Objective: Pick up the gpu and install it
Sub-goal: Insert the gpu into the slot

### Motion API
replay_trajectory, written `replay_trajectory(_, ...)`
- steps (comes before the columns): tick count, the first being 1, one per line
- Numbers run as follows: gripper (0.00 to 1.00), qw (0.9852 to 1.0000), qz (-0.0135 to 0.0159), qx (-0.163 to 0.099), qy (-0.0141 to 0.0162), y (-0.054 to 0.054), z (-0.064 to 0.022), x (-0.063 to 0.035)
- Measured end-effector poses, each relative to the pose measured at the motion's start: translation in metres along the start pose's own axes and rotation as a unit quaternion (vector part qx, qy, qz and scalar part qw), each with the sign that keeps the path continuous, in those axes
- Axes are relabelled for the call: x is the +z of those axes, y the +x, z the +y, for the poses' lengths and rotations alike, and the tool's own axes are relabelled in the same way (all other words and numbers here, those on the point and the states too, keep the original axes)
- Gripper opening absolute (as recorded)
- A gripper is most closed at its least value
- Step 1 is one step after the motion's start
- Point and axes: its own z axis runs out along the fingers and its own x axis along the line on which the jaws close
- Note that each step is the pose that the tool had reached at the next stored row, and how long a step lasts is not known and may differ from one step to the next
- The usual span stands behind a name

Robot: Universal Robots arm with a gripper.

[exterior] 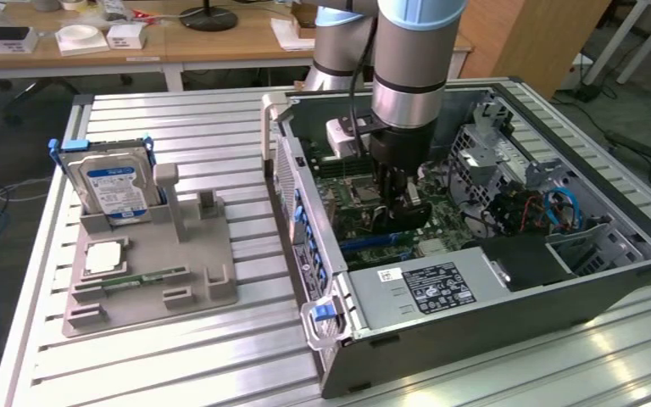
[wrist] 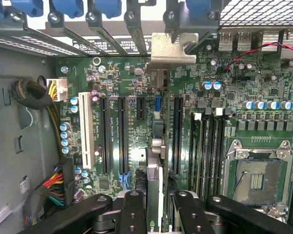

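Here the tool (wrist: pixel 158 200) was down inside the open computer case (exterior: pixel 473 314), its 2 black fingers (wrist: pixel 133 214) clamped on the gpu (wrist: pixel 155 165). The card stood edge-on over the motherboard (wrist: pixel 117 87), between 2 long black slots, with its metal bracket (wrist: pixel 172 48) at the rear openings. Whether it was seated I could not tell. The hard drive (exterior: pixel 111 186) stood in its grey holder (exterior: pixel 179 288) on the tabletop (exterior: pixel 190 365).

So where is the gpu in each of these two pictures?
Exterior view: the gpu hangs dark from the gripper, inside the open computer case.
Wrist view: the gpu shows edge-on, clamped in the gripper, over the card slots.
Shared landmark: the green motherboard under it.
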Motion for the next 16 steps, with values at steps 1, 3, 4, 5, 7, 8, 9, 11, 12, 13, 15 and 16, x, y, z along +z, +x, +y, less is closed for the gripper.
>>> replay_trajectory(1,0.26,1.0000,0.0000,0.000,0.0000,0.0000,0.0001,0.0000)
replay_trajectory(3,0.26,1.0000,0.0000,0.000,0.0000,0.0000,0.0001,0.0000)
replay_trajectory(4,0.26,1.0000,0.0000,0.000,0.0000,0.0000,0.0002,0.0000)
replay_trajectory(5,0.26,1.0000,0.0000,0.000,0.0000,0.0000,0.0002,0.0000)
replay_trajectory(7,0.26,1.0000,0.0000,0.000,0.0006,0.0000,0.0003,0.0000)
replay_trajectory(8,0.26,1.0000,0.0000,0.000,0.0016,0.0000,0.0004,-0.0001)
replay_trajectory(9,0.26,1.0000,-0.0001,0.000,0.0030,0.0000,0.0005,-0.0002)
replay_trajectory(11,0.26,1.0000,-0.0001,0.000,0.0037,0.0000,0.0003,-0.0002)
replay_trajectory(12,0.26,1.0000,-0.0001,0.000,0.0037,0.0000,0.0003,-0.0003)
replay_trajectory(13,0.26,1.0000,-0.0001,0.000,0.0037,0.0000,0.0003,-0.0003)
replay_trajectory(15,0.26,1.0000,0.0000,0.000,0.0037,0.0000,0.0014,-0.0004)
replay_trajectory(16,0.26,1.0000,-0.0001,0.000,0.0037,0.0000,0.0022,-0.0003)
